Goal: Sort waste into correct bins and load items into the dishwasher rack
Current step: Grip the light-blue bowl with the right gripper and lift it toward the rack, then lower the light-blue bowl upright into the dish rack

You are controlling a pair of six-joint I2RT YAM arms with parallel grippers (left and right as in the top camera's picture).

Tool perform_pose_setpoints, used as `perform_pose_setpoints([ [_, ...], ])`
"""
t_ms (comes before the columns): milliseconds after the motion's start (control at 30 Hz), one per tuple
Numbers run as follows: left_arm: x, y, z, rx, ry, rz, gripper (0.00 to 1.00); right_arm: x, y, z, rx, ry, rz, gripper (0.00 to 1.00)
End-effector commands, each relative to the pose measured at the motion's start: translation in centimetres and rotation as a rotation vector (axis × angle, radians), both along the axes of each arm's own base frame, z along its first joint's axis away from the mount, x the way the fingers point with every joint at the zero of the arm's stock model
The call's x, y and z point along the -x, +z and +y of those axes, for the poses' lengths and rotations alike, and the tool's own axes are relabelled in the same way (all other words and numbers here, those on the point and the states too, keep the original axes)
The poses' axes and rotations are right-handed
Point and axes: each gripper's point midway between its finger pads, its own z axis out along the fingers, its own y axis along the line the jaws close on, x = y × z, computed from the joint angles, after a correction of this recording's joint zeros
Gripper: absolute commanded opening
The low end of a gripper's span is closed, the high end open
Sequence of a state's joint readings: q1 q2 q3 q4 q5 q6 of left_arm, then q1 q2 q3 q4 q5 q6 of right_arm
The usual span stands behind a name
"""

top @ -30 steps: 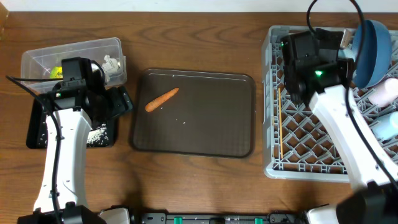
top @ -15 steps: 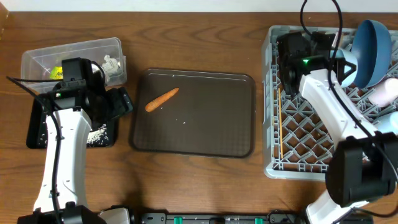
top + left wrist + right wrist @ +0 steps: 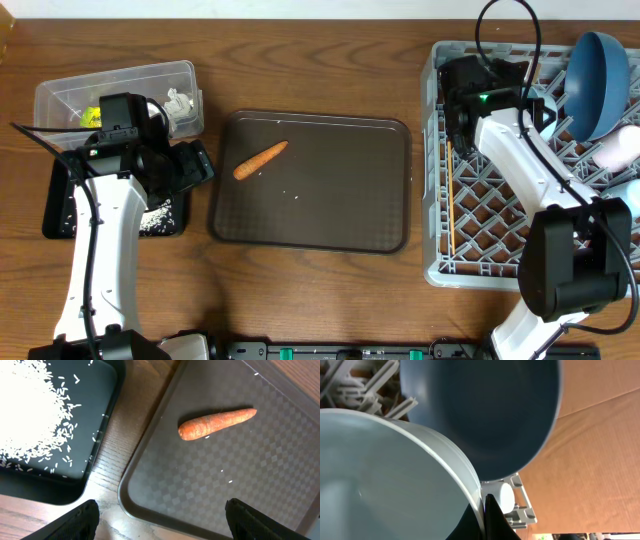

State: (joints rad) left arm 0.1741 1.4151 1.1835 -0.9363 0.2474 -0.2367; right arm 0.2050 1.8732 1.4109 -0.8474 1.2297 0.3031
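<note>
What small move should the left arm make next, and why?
Probably move the open left claw over the carrot and lower it: the carrot lies loose on the brown tray, ahead of the claw, which holds nothing.

The carrot piece (image 3: 217, 423) lies alone on the brown serving tray (image 3: 340, 215) with bare tray all round it. The wide-spread left claw (image 3: 162, 512) has open air above it. Only that tray's raised rim, the black tray (image 3: 102, 405) and the clear plastic bin stand close. In the rack (image 3: 480, 250), the upright dark-blue dish (image 3: 485, 410) crowds the pale-teal bowl (image 3: 395, 475), whose rim the right claw (image 3: 484, 517) pinches. The chopsticks (image 3: 451, 200) line the left wall, and the near cells lie open.
</note>
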Motion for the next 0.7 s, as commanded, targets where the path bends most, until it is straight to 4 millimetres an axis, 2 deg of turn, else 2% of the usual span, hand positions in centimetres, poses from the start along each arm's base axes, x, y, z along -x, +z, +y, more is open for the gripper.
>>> perform_pose_setpoints([
  [0, -0.1, 0.1, 0.2, -0.002, 0.014, 0.002, 0.84, 0.2, -0.9, -0.3, 0.021, -0.015, 0.026, 0.01],
  [167, -0.1, 0.1, 0.2, -0.002, 0.014, 0.002, 0.84, 0.8, 0.3, -0.7, 0.112, -0.030, 0.039, 0.01],
  [233, -0.1, 0.1, 0.2, -0.002, 0.014, 0.002, 0.84, 0.9, 0.2, -0.4, 0.111, -0.022, 0.051, 0.01],
  [667, 0.2, 0.0, 0.2, 0.001, 0.014, 0.017, 0.83, 0.7, -0.9, 3.3, 0.126, 0.078, 0.106, 0.01],
])
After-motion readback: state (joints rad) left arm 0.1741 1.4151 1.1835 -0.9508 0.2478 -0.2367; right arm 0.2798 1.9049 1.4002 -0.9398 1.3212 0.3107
